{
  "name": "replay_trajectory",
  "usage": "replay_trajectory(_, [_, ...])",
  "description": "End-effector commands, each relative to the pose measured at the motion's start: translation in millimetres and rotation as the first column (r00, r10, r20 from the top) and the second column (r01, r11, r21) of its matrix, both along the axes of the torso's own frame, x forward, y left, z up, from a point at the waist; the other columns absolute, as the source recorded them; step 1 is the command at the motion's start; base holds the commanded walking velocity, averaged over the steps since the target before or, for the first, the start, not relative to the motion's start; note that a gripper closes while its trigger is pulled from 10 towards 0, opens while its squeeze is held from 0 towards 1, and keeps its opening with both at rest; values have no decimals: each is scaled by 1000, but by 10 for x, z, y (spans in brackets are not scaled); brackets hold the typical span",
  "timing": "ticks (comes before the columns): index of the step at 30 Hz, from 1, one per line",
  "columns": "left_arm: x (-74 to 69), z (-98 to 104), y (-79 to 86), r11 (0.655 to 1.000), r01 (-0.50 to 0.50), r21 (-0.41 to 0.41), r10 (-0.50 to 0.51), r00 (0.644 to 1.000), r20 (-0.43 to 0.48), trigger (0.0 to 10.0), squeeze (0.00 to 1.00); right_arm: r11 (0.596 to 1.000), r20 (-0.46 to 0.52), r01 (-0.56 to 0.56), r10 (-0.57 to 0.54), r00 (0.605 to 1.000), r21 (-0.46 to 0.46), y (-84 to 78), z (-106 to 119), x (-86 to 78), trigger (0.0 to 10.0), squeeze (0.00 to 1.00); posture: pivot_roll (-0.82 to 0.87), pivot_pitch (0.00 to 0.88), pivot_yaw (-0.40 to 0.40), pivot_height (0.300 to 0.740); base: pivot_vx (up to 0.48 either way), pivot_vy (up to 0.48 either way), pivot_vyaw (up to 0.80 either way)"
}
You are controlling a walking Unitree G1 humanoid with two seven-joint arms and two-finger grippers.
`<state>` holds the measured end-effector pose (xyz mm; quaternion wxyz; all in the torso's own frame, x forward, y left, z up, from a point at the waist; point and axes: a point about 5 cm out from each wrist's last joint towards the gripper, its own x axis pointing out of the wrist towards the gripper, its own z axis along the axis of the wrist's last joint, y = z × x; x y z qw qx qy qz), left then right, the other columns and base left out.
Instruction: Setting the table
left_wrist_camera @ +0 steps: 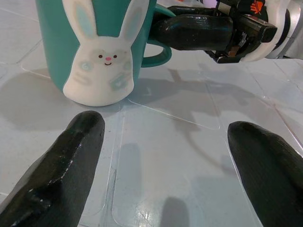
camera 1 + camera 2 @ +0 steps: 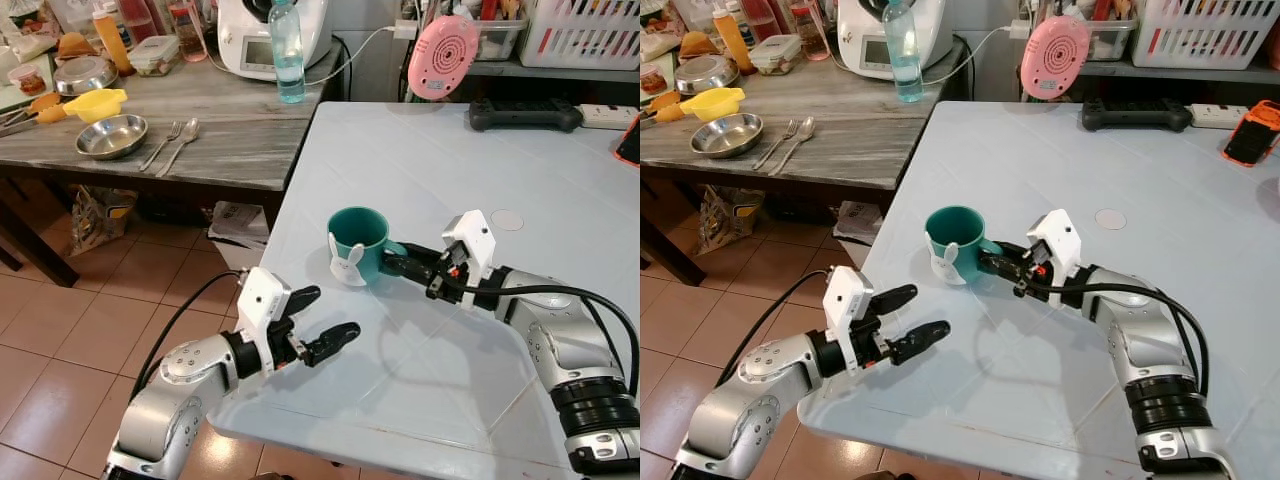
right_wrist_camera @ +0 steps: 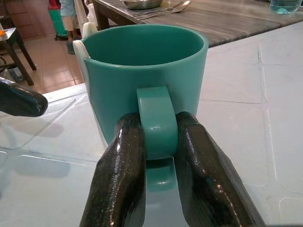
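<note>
While upright on table [image 2: 420, 150], mug [image 2: 358, 243] handle pinched by right claw [image 3: 158, 142].

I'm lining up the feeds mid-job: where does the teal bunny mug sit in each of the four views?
Left eye view: teal bunny mug upright, centre, on the white table.
Right eye view: centre.
Left wrist view: top left, bunny face toward the camera.
Right wrist view: centre, its handle clamped between the right gripper fingers.
Shared landmark: the mug's handle, with the right gripper's black fingers on it.
</note>
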<state>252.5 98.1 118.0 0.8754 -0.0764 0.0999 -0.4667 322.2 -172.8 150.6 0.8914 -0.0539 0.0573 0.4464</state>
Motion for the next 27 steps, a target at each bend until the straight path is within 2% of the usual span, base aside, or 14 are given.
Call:
replay_trajectory(1, [3, -4, 16, 1000, 1, 13, -1, 1000, 5, 10000, 0, 1000, 26, 0, 0, 1000, 2, 15, 59, 7, 0, 0, -12, 83, 74, 740, 0, 0, 0])
replay_trajectory(14, [104, 132, 29, 997, -57, -43, 60, 996, 63, 10000, 0, 999, 34, 49, -49, 998, 2, -6, 6, -22, 0, 0, -14, 66, 66, 740, 0, 0, 0])
replay_trajectory(20, [132, 128, 33, 996, -72, -44, 75, 995, 72, 10000, 0, 986, 61, 162, -163, 985, 31, -81, -1, -67, 0, 0, -20, 39, 54, 740, 0, 0, 0])
replay_trajectory(25, [165, 89, 84, 992, -127, -21, 128, 989, 78, 10000, 0, 968, 87, 243, -248, 965, 60, -142, 25, -111, 0, 0, -25, 30, 52, 740, 0, 0, 0])
replay_trajectory(27, [225, 45, 145, 978, -210, 7, 209, 974, 88, 10000, 0, 951, 111, 298, -306, 946, 86, -172, 60, -141, 0, 0, -35, 19, 51, 740, 0, 0, 0])
